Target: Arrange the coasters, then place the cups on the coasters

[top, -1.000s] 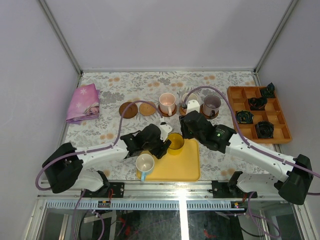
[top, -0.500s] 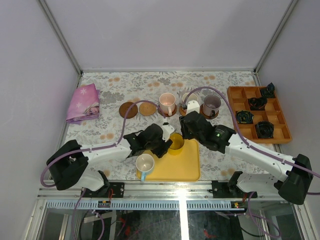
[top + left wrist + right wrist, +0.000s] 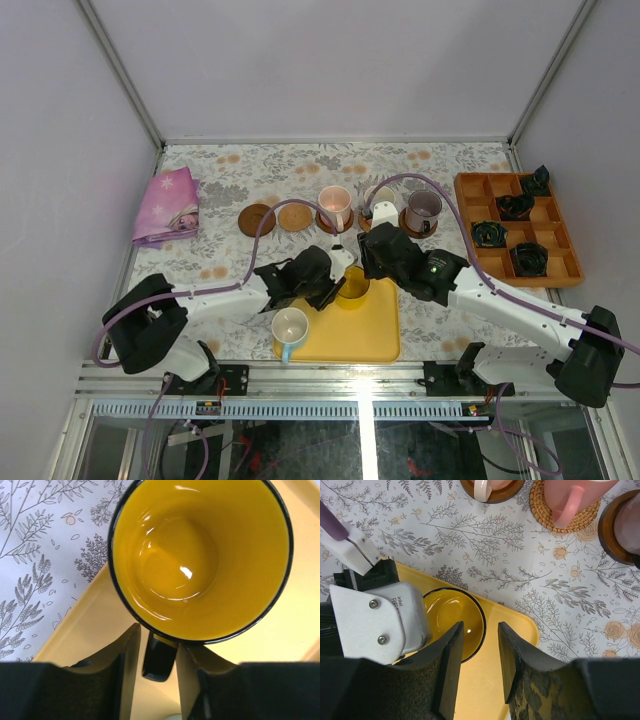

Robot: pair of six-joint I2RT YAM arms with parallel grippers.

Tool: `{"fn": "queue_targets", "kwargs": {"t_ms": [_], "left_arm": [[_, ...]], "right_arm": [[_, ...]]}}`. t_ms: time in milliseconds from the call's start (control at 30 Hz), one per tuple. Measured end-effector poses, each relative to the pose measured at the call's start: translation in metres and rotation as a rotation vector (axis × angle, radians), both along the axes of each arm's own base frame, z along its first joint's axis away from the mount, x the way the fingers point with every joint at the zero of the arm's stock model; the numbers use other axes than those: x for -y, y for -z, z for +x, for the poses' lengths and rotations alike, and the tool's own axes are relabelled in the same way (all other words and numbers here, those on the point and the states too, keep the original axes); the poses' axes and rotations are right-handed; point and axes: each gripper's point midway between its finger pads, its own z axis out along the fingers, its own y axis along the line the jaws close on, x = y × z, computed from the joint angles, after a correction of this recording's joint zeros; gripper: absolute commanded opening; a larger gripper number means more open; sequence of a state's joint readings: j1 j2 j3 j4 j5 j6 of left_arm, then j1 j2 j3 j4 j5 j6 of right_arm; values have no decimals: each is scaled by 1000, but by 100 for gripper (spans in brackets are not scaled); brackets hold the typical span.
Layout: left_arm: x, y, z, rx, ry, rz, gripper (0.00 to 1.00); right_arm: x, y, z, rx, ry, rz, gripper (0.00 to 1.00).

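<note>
A yellow cup (image 3: 351, 285) (image 3: 200, 555) stands upright at the far left corner of the yellow tray (image 3: 370, 335). My left gripper (image 3: 156, 652) is closing on its dark handle (image 3: 159, 657), with a finger on each side. A white and blue cup (image 3: 290, 327) sits at the tray's near left corner. One dark coaster (image 3: 257, 219) and one tan coaster (image 3: 295, 216) lie bare. Beyond them a pink cup (image 3: 335, 207), a second pink cup (image 3: 570, 495) and a grey-purple cup (image 3: 423, 210) each stand on a coaster. My right gripper (image 3: 481, 652) hangs open over the tray beside the yellow cup (image 3: 457, 615).
An orange compartment tray (image 3: 560, 268) with black ring-shaped objects stands at the right. A folded pink cloth (image 3: 167, 205) lies at the far left. The two wrists are close together over the yellow tray. Purple cables arch over the middle.
My left gripper has slid right toward the yellow cup, and its fingers have narrowed round the handle. The right arm has not moved.
</note>
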State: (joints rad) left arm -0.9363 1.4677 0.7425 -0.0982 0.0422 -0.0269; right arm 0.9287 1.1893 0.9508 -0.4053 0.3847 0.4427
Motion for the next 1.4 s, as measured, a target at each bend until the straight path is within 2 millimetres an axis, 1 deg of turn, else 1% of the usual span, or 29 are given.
{"fn": "queue_targets", "kwargs": {"t_ms": [167, 267, 333, 567, 733, 867, 1000, 1133, 1233, 1300, 1333, 1400], "left_arm": [[2, 0, -2, -9, 13, -5, 15], [7, -2, -6, -14, 33, -16, 8], [7, -2, -6, -13, 32, -16, 1], [7, -3, -6, -7, 27, -12, 0], [6, -11, -3, 21, -9, -18, 0], [1, -29, 1, 58, -56, -42, 0], [-5, -63, 11, 136, -134, -112, 0], [-19, -95, 21, 220, -237, -178, 0], [-32, -108, 27, 267, -314, -203, 0], [-43, -112, 30, 297, -363, -207, 0], [-52, -114, 33, 322, -404, -203, 0], [-60, -115, 36, 346, -440, -194, 0]], "right_arm": [[0, 0, 0, -1, 1, 1, 41], [0, 0, 0, -1, 1, 1, 41], [0, 0, 0, -1, 1, 1, 41], [0, 0, 0, -1, 3, 1, 41], [3, 1, 1, 7, 17, -8, 40], [8, 1, 2, 16, 32, -10, 39], [15, -2, 4, 40, 63, -13, 38], [21, -5, 4, 62, 88, -6, 36], [26, -9, 5, 83, 107, 6, 35], [28, -12, 6, 97, 117, 16, 34], [29, -13, 6, 105, 123, 21, 34], [32, -14, 7, 121, 135, 28, 33]]}}
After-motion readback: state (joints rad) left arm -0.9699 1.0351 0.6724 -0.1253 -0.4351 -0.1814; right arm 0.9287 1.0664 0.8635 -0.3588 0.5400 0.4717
